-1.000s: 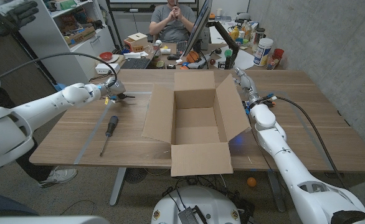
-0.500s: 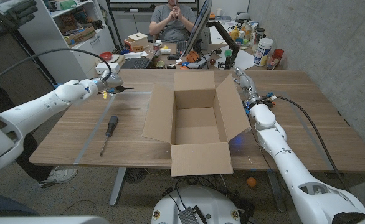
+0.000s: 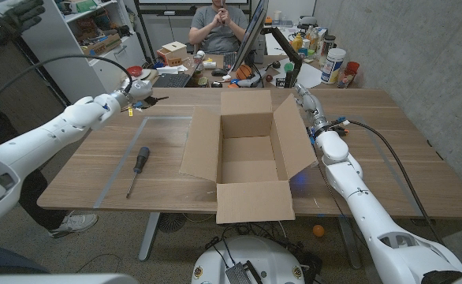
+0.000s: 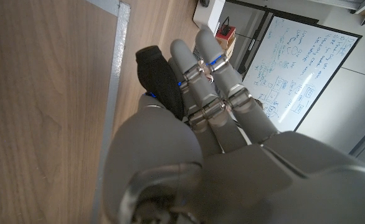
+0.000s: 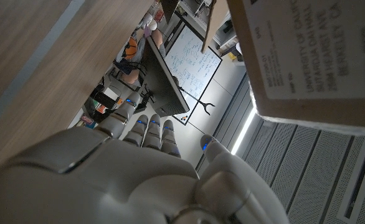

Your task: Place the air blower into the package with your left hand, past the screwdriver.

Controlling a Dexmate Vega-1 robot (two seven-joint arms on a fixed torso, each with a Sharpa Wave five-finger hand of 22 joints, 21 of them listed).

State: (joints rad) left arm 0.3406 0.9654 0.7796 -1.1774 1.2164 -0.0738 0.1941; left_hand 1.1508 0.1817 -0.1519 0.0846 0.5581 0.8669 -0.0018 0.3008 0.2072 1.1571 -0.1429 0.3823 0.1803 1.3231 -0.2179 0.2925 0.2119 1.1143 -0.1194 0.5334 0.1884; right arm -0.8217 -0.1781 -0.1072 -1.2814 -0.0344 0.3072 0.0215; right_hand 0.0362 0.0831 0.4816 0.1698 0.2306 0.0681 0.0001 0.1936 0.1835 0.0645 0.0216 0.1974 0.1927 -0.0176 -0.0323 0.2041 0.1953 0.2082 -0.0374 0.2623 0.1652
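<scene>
**Blower's picked up, box still waiting**

So here's where it stands. The left hand [image 3: 139,91] has the air blower [image 4: 161,81] in its grip, lifted off the worktop [image 3: 105,170] near the far edge, well to the left of the package [image 3: 247,158]. In the left wrist view you can see the black bulb tucked under the fingers [image 4: 210,74], which are curled together over it, so that's a proper hold and not just a touch. In the head view a dark tip pokes out of the hand toward the package.

What's left, as far as I can judge: pretty much the whole carry. The blower has to travel right, across to the package, which sits open with its flaps spread and looks empty inside. The screwdriver [image 3: 138,168] lies on the worktop left of the package and nearer the robot than the hand is, so the route goes past it rather than over it, I'd guess. Then lower and let go.

The right hand [image 3: 304,101] is just beside the package's right flap, at its far end. It seems to hold nothing, and its fingers are spread wide.
</scene>
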